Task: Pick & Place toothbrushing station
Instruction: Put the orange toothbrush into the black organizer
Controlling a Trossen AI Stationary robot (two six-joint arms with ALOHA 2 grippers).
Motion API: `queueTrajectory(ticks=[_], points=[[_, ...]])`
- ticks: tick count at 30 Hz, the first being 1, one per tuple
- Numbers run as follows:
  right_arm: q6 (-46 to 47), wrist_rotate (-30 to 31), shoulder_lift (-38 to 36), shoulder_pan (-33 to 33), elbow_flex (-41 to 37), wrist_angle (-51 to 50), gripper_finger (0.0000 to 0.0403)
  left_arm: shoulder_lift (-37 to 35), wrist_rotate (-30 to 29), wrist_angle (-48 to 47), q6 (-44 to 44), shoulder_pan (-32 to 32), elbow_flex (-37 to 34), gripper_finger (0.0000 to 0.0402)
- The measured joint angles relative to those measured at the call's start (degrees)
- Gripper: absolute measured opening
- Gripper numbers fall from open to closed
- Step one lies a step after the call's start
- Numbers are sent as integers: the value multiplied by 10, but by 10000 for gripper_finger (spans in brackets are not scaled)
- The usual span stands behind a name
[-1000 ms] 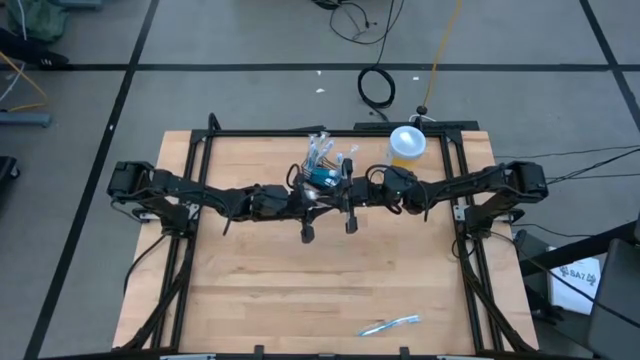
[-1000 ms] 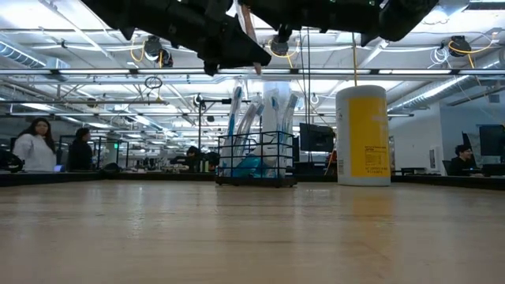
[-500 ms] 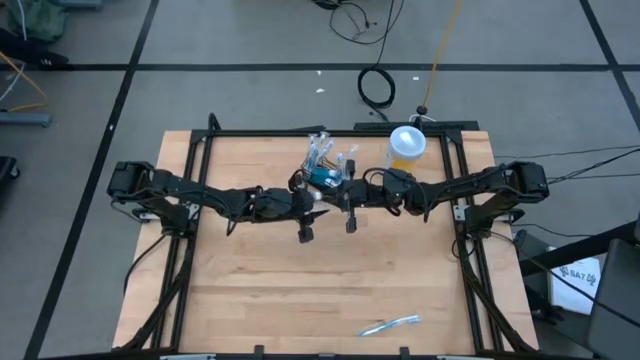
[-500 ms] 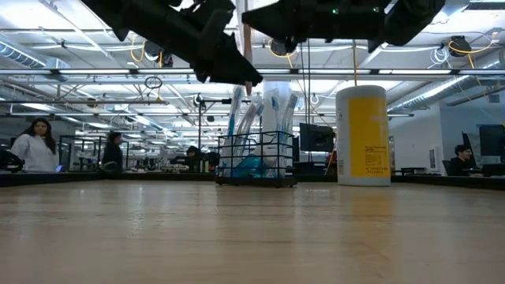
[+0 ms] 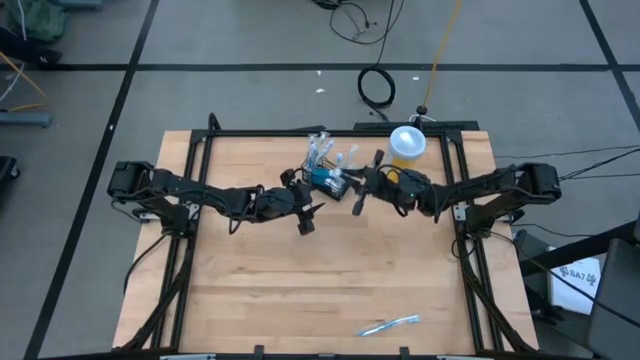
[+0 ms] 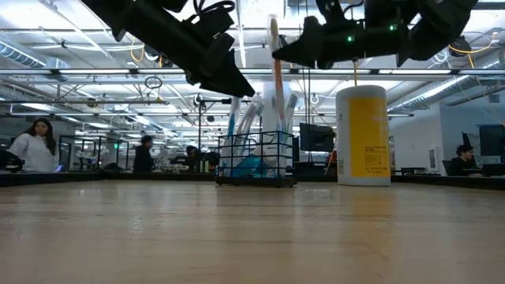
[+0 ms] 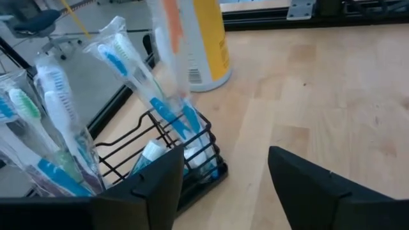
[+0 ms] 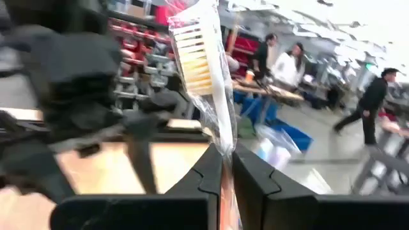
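Note:
The toothbrushing station, a black wire basket (image 5: 325, 178) (image 6: 256, 160) (image 7: 172, 150), stands on its base at the table's far middle, with several wrapped toothbrushes leaning in it. My right gripper (image 5: 358, 200) (image 6: 282, 57) (image 8: 226, 167) is shut on a wrapped orange toothbrush (image 6: 277, 79) just right of and above the basket. My left gripper (image 5: 303, 213) (image 7: 220, 191) hovers open near the basket's near left side with nothing between its fingers. My right gripper pinches the orange toothbrush's wrapper below the bristle head (image 8: 222, 148) between its two fingers. The fingers come level from the table's right and lie across the brush. The brush stands upright, head (image 8: 192, 57) up, lifted clear, with its lower end (image 6: 279, 126) near the basket's rim.
A yellow cup with a white lid (image 5: 407, 143) (image 6: 362, 136) stands right of the basket. Another wrapped toothbrush (image 5: 390, 325) lies near the table's front right. A black frame (image 5: 190, 190) borders the table. People show in the room beyond.
My left gripper has opened and let go of the orange toothbrush, drawing back a little to the left. My right gripper, staying shut on it, has pulled toward the table's right and far side and turned; the brush has swung from tilted to upright beside the basket.

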Motion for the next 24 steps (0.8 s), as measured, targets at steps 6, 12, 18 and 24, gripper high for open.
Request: queueTrajectory(ticks=[6,12,18,24], points=[[65,-3,12,-26,-20,4,13,0,2,0,-5,5,0,237],[68,-3,18,-34,-20,51,13,0,3,1,1,4,0,237],[97,-13,19,-36,-20,58,13,0,5,1,2,5,0,237],[141,-19,46,-38,-20,53,13,0,5,3,2,5,0,237]])
